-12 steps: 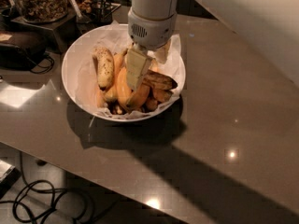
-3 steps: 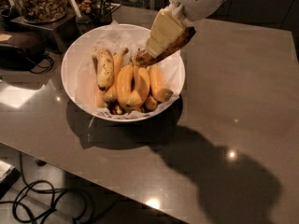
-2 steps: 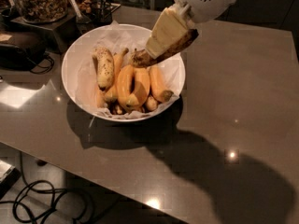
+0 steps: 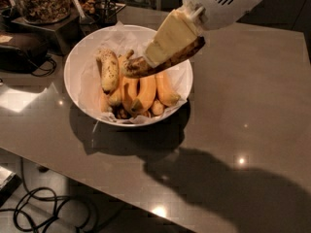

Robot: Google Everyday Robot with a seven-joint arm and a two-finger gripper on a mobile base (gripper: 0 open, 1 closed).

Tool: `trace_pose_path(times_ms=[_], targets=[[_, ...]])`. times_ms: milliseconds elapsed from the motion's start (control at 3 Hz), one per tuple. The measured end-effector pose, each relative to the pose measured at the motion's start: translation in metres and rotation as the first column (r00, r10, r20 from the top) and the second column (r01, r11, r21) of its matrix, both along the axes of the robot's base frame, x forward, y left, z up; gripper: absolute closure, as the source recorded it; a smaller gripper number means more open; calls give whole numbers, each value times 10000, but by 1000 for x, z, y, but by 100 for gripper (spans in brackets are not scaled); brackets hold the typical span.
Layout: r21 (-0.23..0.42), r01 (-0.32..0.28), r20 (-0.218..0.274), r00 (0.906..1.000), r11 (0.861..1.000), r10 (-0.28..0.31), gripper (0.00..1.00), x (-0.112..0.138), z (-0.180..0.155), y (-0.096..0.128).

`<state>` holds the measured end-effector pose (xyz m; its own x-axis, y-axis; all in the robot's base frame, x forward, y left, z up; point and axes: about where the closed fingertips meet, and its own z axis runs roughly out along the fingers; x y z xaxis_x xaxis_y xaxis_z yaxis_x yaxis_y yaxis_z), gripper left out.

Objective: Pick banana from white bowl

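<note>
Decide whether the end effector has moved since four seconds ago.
Yes. The end effector, shut on the banana, moved up and right, from the middle of the white bowl toward its far-right rim.

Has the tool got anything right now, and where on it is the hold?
Yes. The tool, above the large white bowl, is shut on the long, brown-mottled yellow banana, gripping along its middle, with both dark ends sticking out.

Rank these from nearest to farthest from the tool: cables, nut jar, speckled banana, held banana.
The tool, over the bowl, grips the held banana.
1. Held banana, in the tool.
2. Speckled banana, bowl's left.
3. Nut jar, far back left.
4. Cables, low at front left.
</note>
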<state>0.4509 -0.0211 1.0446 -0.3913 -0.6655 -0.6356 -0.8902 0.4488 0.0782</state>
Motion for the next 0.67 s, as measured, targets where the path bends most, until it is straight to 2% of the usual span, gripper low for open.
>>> trace_pose_path(times_ms=[333, 667], targets=[[378, -741, 82, 9972, 9965, 739, 100, -34, 15, 7], [384, -751, 94, 9972, 9964, 748, 100, -35, 16, 8]])
